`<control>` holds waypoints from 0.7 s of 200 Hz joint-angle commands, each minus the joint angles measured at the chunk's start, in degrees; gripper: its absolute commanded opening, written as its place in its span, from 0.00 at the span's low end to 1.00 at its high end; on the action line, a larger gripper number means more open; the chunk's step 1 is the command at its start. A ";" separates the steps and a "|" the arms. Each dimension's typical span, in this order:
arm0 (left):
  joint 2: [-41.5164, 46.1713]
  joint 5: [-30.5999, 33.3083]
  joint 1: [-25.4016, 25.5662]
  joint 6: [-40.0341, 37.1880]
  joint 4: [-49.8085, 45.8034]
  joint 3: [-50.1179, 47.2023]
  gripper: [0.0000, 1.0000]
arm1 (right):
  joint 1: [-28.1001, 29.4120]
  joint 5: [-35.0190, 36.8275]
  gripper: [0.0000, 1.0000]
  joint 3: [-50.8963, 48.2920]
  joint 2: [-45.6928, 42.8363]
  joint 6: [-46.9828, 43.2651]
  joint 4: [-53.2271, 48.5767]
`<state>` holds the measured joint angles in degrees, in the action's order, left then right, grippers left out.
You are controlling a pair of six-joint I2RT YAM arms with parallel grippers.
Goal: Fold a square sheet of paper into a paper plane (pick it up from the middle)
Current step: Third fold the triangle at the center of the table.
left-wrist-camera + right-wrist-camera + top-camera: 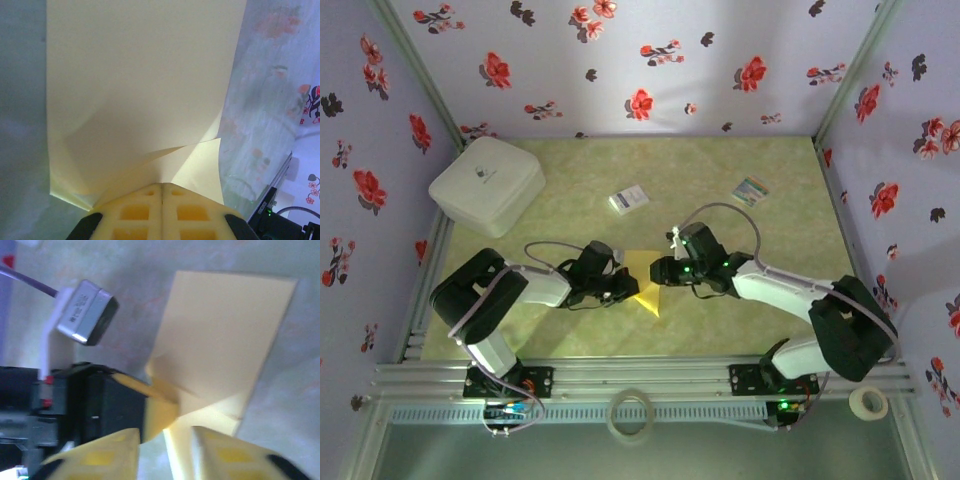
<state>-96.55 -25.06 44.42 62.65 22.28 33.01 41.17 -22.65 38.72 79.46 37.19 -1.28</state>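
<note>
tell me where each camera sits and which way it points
top external: above and behind the arms, looking down on the table; both arms show, left gripper and right gripper meeting at the yellow sheet.
left wrist: on the left arm, looking along its shut fingers, clamped on the yellow sheet.
right wrist: on the right arm, looking past its parted fingers at the yellow sheet and the left gripper.
shared: all three see the yellow sheet; top and right wrist both see the left gripper.

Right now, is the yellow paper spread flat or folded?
Partly folded: the paper shows creases and overlapping flaps near the left hand, which is shut on it.
</note>
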 commanded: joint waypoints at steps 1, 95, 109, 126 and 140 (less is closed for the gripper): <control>-1.54 1.33 0.22 -1.65 -2.40 0.58 0.00 | 1.66 -8.83 0.18 -2.57 1.91 6.59 4.16; -1.75 1.33 0.23 -1.57 -2.16 0.61 0.00 | 8.05 -3.04 0.03 4.44 11.45 3.15 -4.66; -1.75 1.33 0.23 -1.56 -2.25 0.63 0.00 | 8.14 -3.16 0.03 5.28 12.23 2.85 -4.87; -1.63 1.35 0.20 -1.62 -2.25 0.66 0.00 | 8.13 -2.34 0.03 5.83 13.03 2.47 -5.36; -1.79 1.38 0.23 -1.65 -2.24 0.67 0.00 | 8.07 -1.92 0.04 6.34 14.26 2.15 -6.06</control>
<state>-96.82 -25.08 44.42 62.63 22.31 33.28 48.93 -26.50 43.35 91.81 40.93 -4.69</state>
